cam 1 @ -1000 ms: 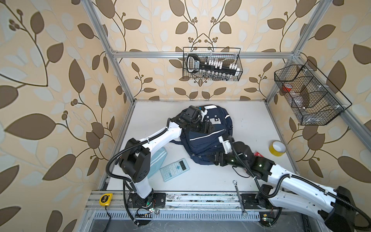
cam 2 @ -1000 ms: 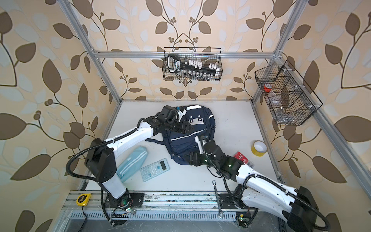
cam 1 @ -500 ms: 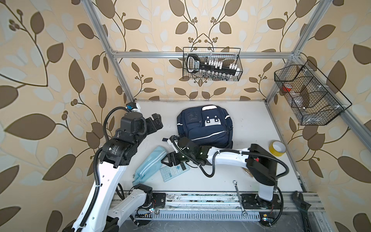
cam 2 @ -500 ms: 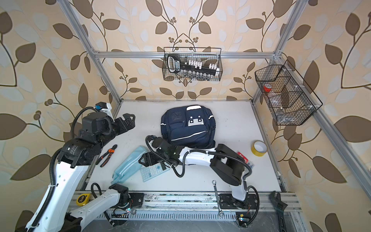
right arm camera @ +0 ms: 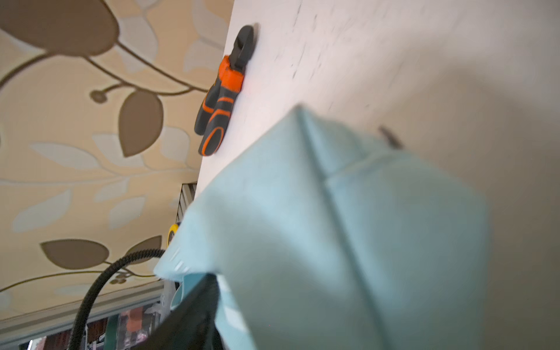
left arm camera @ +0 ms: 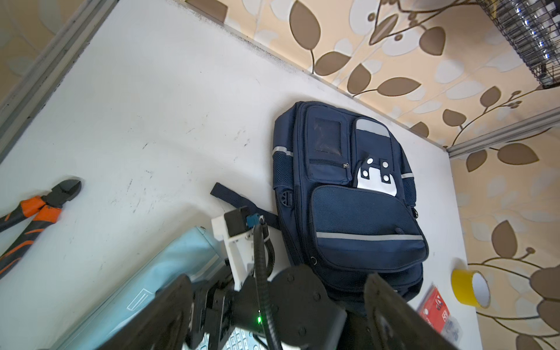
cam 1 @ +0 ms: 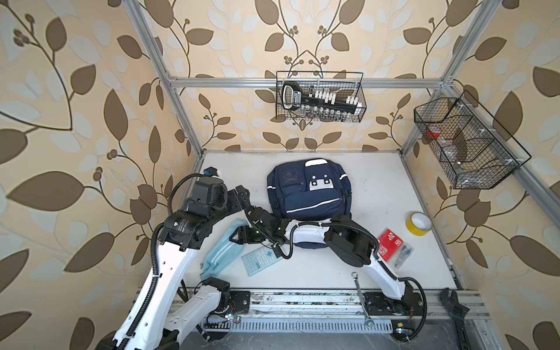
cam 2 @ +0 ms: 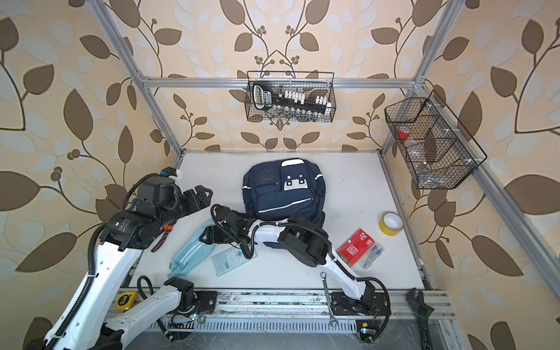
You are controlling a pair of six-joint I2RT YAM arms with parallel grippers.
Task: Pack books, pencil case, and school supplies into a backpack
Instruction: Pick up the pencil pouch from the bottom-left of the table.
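The navy backpack (cam 1: 309, 191) (cam 2: 285, 191) (left arm camera: 357, 194) lies flat mid-table with its pockets up. In front of it to the left lie the pale blue pencil case (cam 1: 222, 253) (cam 2: 194, 251) (right arm camera: 333, 227) and the calculator (cam 1: 262, 260) (cam 2: 233, 260). My right gripper (cam 1: 239, 238) (cam 2: 209, 238) reaches across to the case's far end. The case fills the right wrist view beside one dark finger (right arm camera: 194, 315); the other is hidden. My left gripper (cam 1: 242, 194) (cam 2: 203, 194) (left arm camera: 277, 281) hangs open and empty above the table's left side. The clear box with red label (cam 1: 391, 247) (cam 2: 359, 247) lies front right. The books are out of view.
Orange-handled pliers (cam 2: 160, 239) (left arm camera: 33, 212) (right arm camera: 221, 97) lie by the left wall. A yellow tape roll (cam 1: 418, 224) (cam 2: 391, 222) sits at the right edge. A spanner (cam 1: 360, 297) and an adjustable wrench (cam 1: 454, 309) rest on the front rail. Wire baskets (cam 1: 319, 97) hang on the walls.
Both arms have left the backpack. The left arm pulled back and up to the left. The right arm swung across the front to the pencil case, its jaws narrowing.
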